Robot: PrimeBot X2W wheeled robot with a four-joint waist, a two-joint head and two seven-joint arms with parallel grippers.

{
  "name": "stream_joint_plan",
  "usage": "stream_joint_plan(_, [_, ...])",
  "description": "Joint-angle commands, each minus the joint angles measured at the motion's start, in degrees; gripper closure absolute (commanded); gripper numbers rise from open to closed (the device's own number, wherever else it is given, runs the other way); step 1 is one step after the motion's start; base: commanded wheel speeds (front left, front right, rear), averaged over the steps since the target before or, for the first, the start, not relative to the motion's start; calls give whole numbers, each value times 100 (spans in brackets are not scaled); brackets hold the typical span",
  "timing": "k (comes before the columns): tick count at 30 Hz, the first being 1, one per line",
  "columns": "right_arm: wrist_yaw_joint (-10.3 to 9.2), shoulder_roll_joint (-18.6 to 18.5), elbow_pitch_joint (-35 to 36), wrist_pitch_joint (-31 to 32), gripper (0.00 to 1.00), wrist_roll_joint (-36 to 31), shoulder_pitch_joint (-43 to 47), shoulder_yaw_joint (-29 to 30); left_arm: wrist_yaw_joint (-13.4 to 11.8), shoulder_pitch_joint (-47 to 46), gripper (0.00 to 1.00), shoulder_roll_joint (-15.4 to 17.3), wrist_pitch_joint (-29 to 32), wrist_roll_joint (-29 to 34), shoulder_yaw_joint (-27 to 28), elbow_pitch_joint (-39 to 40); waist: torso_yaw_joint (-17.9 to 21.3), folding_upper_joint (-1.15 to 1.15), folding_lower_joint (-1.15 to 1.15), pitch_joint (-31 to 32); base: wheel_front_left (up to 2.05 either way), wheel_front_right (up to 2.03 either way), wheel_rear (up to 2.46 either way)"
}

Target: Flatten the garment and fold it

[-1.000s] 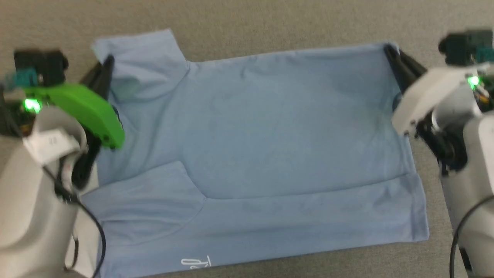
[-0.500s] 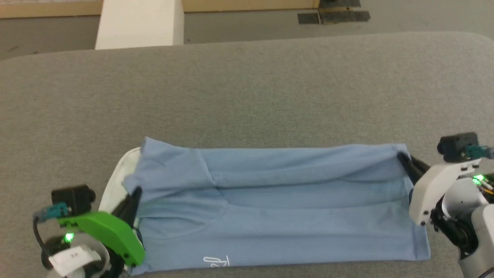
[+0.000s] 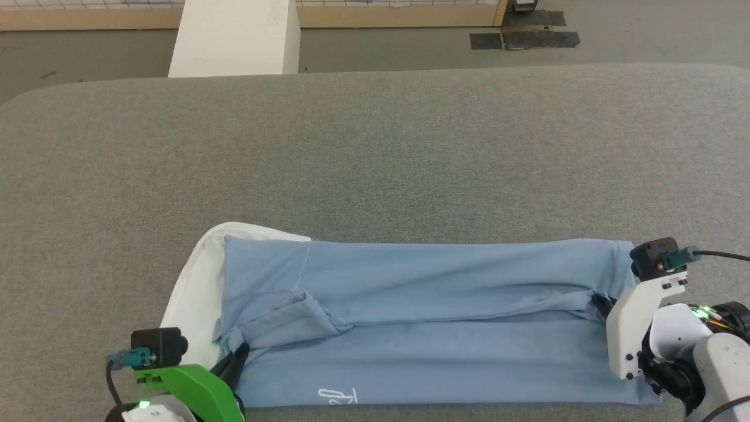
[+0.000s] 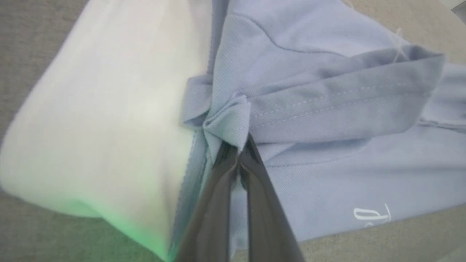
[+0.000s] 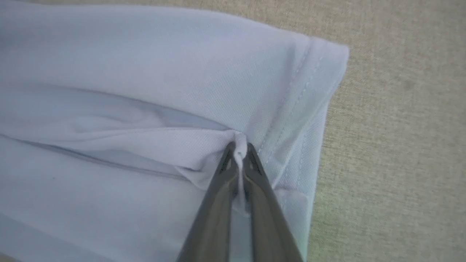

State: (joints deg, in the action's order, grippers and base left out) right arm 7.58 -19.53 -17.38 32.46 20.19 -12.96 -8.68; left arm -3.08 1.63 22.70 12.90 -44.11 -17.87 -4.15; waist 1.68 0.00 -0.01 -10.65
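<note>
The garment (image 3: 422, 328), a light blue polo shirt, lies folded lengthwise as a long band near the table's front edge, white collar (image 3: 196, 293) at its left end and a white script logo (image 3: 337, 397) on the front layer. My left gripper (image 3: 240, 351) is shut on a bunched sleeve fold (image 4: 233, 127) beside the collar (image 4: 109, 120). My right gripper (image 3: 600, 305) is shut on a pinch of cloth (image 5: 238, 145) close to the hem corner (image 5: 327, 58) at the garment's right end. The upper layer is drawn toward me, with creases running between the two grips.
The grey fabric table (image 3: 375, 152) stretches wide behind the garment. Beyond its far edge stand a white block (image 3: 234, 38) and a wooden floor rail (image 3: 398, 14), with dark patches (image 3: 524, 38) on the floor.
Both grippers have drawn the far edge of the garment toward me, so the spread shirt is now a narrow folded band. The head camera has tilted up, bringing the far table edge into view.
</note>
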Motion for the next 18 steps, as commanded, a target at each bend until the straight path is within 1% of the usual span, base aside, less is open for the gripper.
stream_joint_plan(1, [-9,65,-61,76,0,-40,89,32,26,-76,0,-71,-12,28,-46,-84,10,0,1,23,0,0,0])
stream_joint_plan(6, [-9,247,142,45,0,-12,322,407,20,37,0,-246,-255,-90,21,-67,18,0,1,165,0,0,0])
stream_joint_plan(10, [-9,454,608,-115,0,28,698,823,-17,188,0,-370,-657,-141,186,145,-1,0,1,281,0,0,0])
stream_joint_plan(14, [-9,765,1190,-396,0,-21,1100,1279,-137,196,0,-375,-1190,163,297,364,-42,0,1,371,0,0,0])
stream_joint_plan(18, [-9,1190,1678,-826,0,-88,1380,1665,-292,57,0,-370,-1828,618,380,364,-59,0,1,443,0,0,0])
